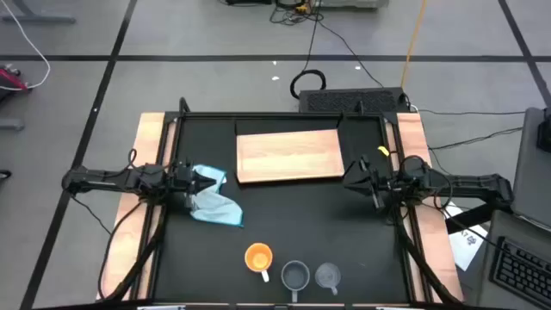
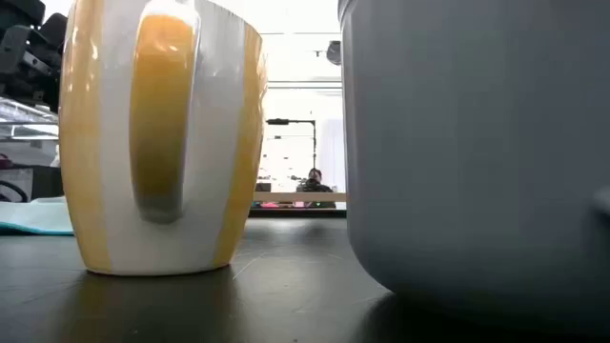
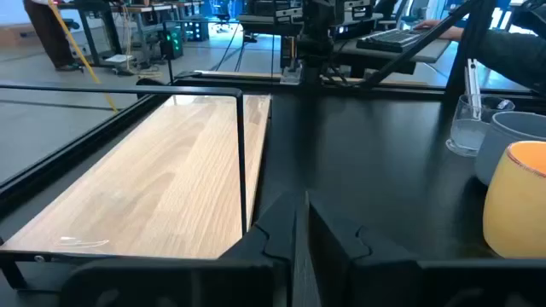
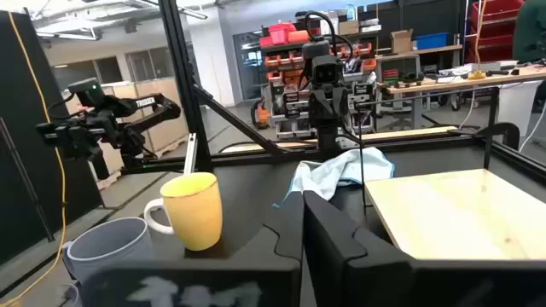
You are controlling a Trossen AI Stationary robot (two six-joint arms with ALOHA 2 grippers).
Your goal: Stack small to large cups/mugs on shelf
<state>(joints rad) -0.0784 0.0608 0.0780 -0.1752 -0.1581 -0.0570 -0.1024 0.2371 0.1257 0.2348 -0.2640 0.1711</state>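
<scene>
The shelf [image 1: 288,157] is a light-wood board lying flat at the table's far middle, also seen in the wrist views [image 3: 145,188] [image 4: 461,209]. Three cups stand in a row at the near edge: an orange mug [image 1: 258,257] [image 2: 162,143] with a white handle, a grey-blue mug [image 1: 295,275] [image 2: 477,162], and a clear glass cup [image 1: 327,275] [image 3: 467,128]. My left gripper [image 1: 217,179] [image 3: 300,226] hovers left of the board, shut, with nothing between its fingers. My right gripper [image 1: 349,179] [image 4: 304,213] sits right of the board, shut and empty.
A light blue cloth [image 1: 215,202] [image 4: 337,175] lies crumpled on the table under and beside my left gripper. Pale wooden rails [image 1: 142,172] and a black frame run along both table sides. Bare black tabletop [image 1: 284,220] lies between the board and the cups.
</scene>
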